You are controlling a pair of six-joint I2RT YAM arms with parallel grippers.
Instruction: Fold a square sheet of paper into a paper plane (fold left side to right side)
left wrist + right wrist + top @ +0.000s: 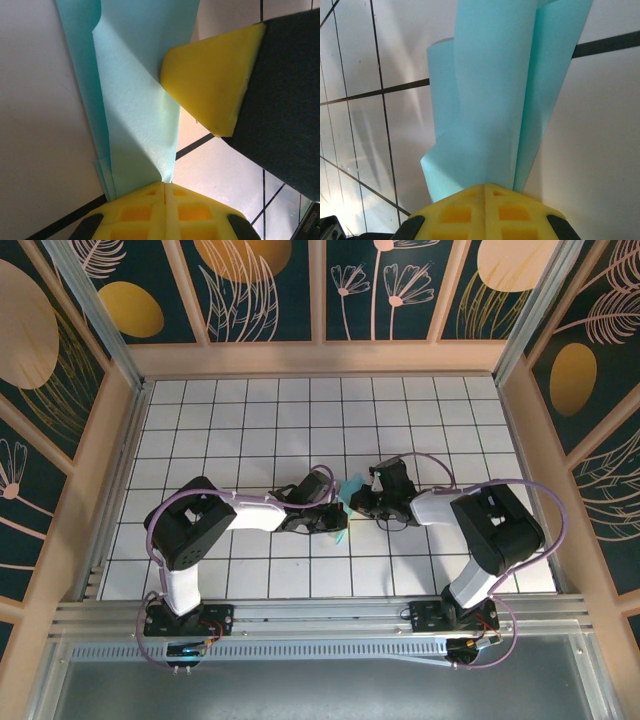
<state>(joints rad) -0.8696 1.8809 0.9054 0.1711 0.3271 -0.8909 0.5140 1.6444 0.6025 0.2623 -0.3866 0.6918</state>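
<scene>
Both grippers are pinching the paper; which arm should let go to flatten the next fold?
Probably right: the right gripper holds the paper where its flaps fan loose; the left gripper pins flat stacked layers.

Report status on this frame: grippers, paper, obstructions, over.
Left gripper shut on folded paper. Right gripper shut on it too. Paper in several layers. Grippers nearly tip to tip, crowding each other.
</scene>
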